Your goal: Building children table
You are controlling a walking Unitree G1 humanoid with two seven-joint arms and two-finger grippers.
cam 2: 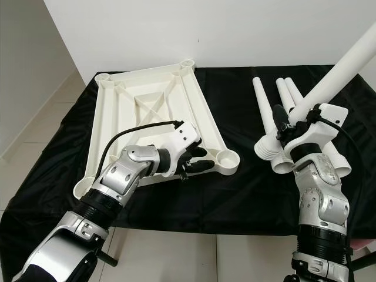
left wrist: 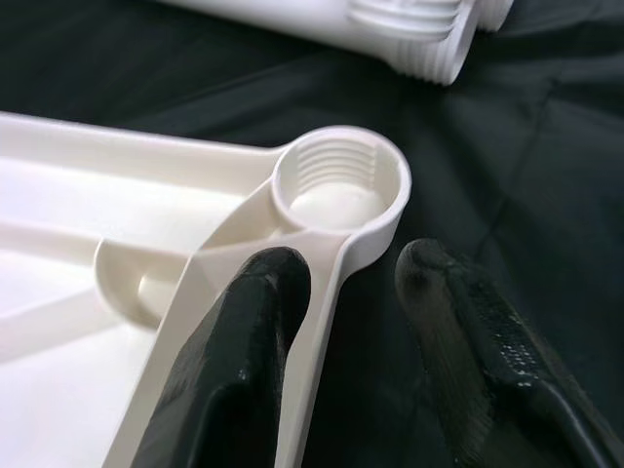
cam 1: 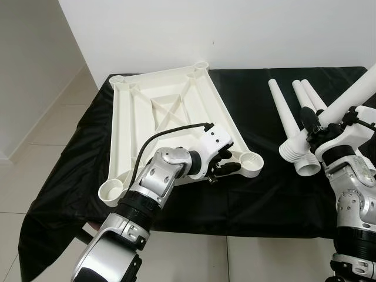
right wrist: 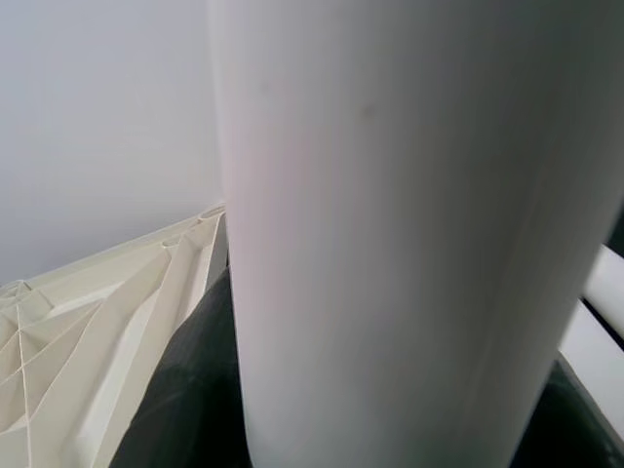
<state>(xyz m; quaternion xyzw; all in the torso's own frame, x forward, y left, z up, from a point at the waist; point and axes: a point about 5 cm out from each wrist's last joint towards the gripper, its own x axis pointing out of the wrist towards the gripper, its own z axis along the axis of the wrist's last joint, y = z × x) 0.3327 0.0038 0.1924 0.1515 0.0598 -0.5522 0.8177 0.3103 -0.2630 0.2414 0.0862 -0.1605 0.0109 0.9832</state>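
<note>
1. The left arm reaches forward with its elbow bent. The left gripper (cam 1: 223, 166) has its fingers (left wrist: 244, 341) parted, one on each side of a thin white rim.
2. The right arm is raised. The right gripper (cam 2: 288, 126) has its fingers clamped around a white tube.

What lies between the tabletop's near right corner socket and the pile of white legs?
Only bare black cloth lies between the socket and the legs, as the right eye view shows.

Tabletop (cam 1: 170, 106): smooth, glossy cream plastic. Legs (cam 1: 288, 120): smooth white plastic. Worktop cloth (cam 1: 76, 153): matt black fabric.
</note>
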